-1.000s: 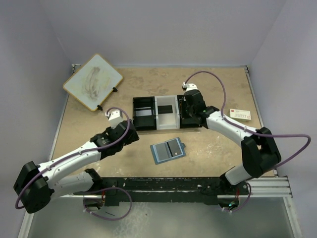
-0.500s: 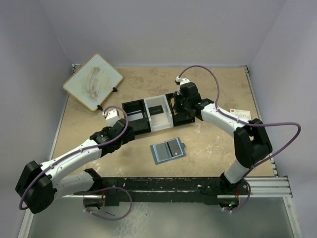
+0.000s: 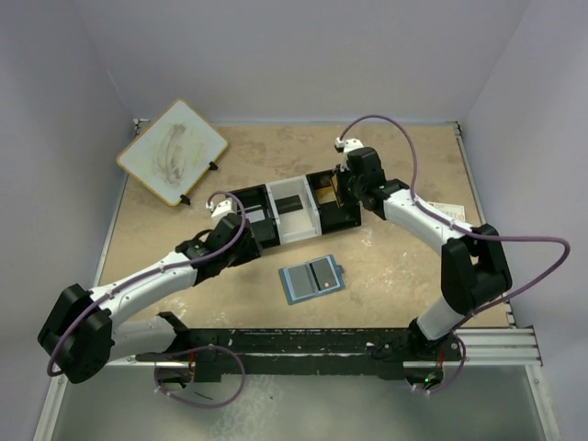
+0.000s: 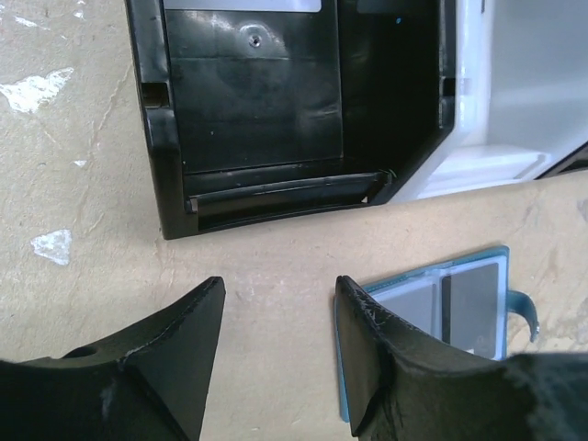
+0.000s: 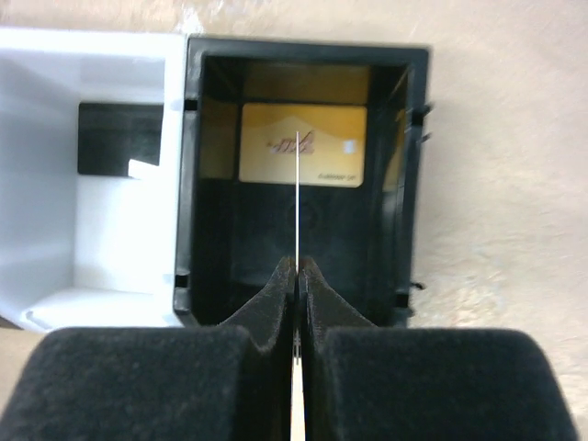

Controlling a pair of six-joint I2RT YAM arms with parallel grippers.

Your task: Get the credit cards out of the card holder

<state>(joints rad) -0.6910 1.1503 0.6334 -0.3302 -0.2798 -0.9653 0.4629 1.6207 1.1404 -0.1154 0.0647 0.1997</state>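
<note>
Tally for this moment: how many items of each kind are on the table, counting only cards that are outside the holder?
Cards outside the holder: 5 (gold card, black card, silver-white card, white printed card, edge-on card pinched in the right fingers)
Card holder: 1
Three-compartment tray: 1
Whiteboard: 1
Total: 8

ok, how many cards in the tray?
3: a gold card in the right black compartment, a black card in the white middle one, a silver-white card in the left black one. A fourth card, edge-on, is pinched in the right end effector.
</note>
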